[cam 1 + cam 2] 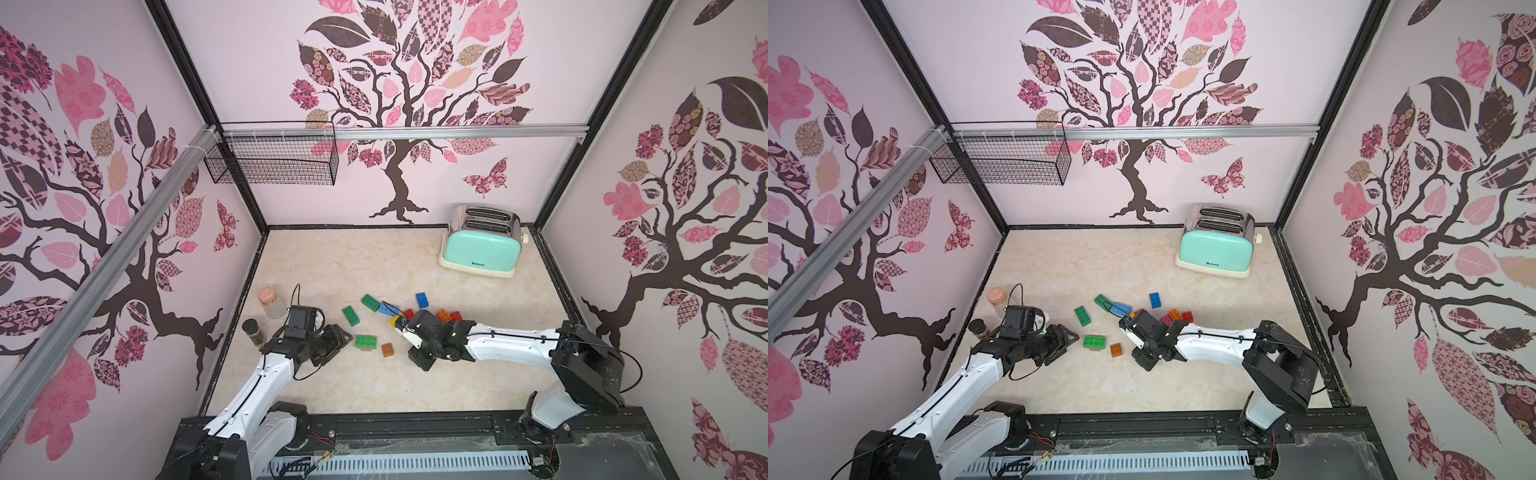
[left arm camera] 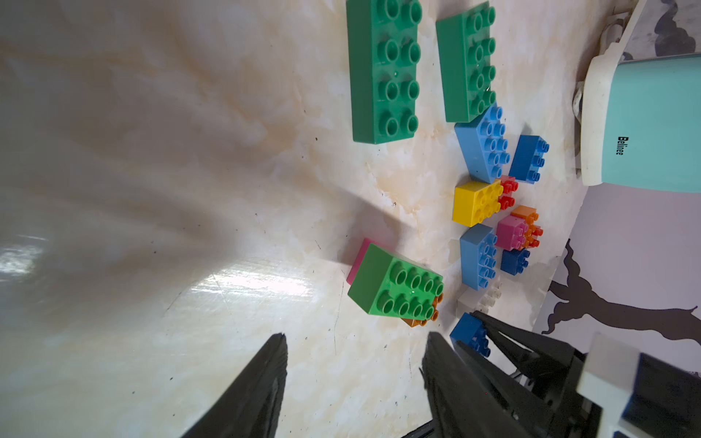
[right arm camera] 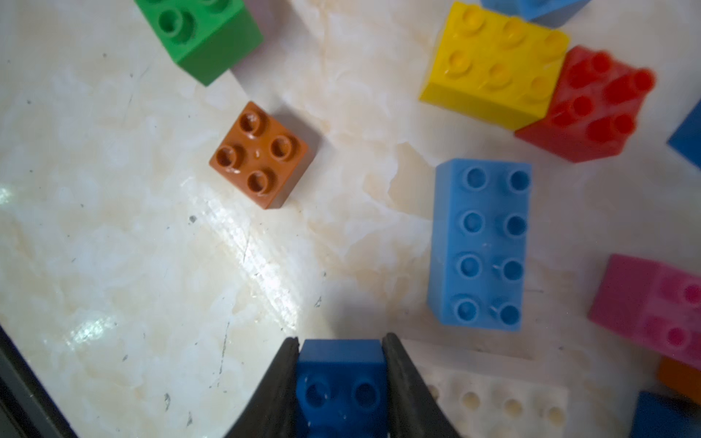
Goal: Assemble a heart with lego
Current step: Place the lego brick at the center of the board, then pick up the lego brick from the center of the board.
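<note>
The jaws of the right arm [image 1: 503, 337] are clamped on the flat sides of a dark blue brick [image 3: 340, 373] with its studs upward. That hold likely leaves the underside free to press onto another piece, and a white brick [image 3: 500, 404] lies just beside it. The left arm [image 1: 270, 365] holds its jaws parted and empty over the bare bench [image 1: 374, 386], pointing toward a light green brick [image 1: 365, 341] stacked on a pink brick [image 2: 356, 261], perhaps to steady it. The rest of the lego [image 1: 351, 314] lies loose mid-frame in both top views: two dark green oblongs, a brown square [image 1: 387, 350], and a yellow, red, pink and orange huddle by the right wrist. No heart outline shows yet. The bench is glossy cream marble-look, scuffed and glaring. Pink tree-patterned walls enclose it. A mint toaster [image 1: 480, 247] stands right of centre and a wire basket [image 1: 274, 160] hangs upper left.
</note>
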Controlling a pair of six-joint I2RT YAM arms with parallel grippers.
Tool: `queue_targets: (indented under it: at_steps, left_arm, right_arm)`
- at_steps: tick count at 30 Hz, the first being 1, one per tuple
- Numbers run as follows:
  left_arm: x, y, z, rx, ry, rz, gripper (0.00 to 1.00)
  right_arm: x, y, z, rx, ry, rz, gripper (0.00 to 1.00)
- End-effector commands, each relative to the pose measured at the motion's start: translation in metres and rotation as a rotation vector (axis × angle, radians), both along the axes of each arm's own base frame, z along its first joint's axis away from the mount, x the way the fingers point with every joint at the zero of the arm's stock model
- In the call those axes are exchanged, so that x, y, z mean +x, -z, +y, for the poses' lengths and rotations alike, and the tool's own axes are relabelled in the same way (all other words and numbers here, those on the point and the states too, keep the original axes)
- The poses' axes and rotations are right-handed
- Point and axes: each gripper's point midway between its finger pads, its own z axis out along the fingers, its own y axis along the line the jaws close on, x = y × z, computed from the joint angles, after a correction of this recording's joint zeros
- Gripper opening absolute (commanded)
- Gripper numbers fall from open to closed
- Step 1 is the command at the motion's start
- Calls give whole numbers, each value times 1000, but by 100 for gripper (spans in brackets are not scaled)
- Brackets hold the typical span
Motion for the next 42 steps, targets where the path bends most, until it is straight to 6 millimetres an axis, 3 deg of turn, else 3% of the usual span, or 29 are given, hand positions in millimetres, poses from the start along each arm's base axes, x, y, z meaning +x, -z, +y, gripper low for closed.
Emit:
queue_targets:
  at_steps: [1,5,9,18,24,42]
  left_arm:
    - [1,1,1,8,-8,-4,60]
    - [3,1,1,12,-5,-5,61]
    - [6,1,-1,2,1,-9,61]
    - [7,1,-2,3,14,-12,61]
    - [7,2,-2,2,9,-11,61]
    - [6,5,-1,5,3,-6,61]
  right_arm:
    - [-6,3,7,2,1,13,30]
    - [-13,10,10,-5,-6,34,31]
    - [-17,16,7,-42,-13,60,39]
    - [-20,5,-2,-79,-19,64,54]
    - [-27,11,-7,-113,-28,109,52]
    - [-20,16,0,-147,-48,101,41]
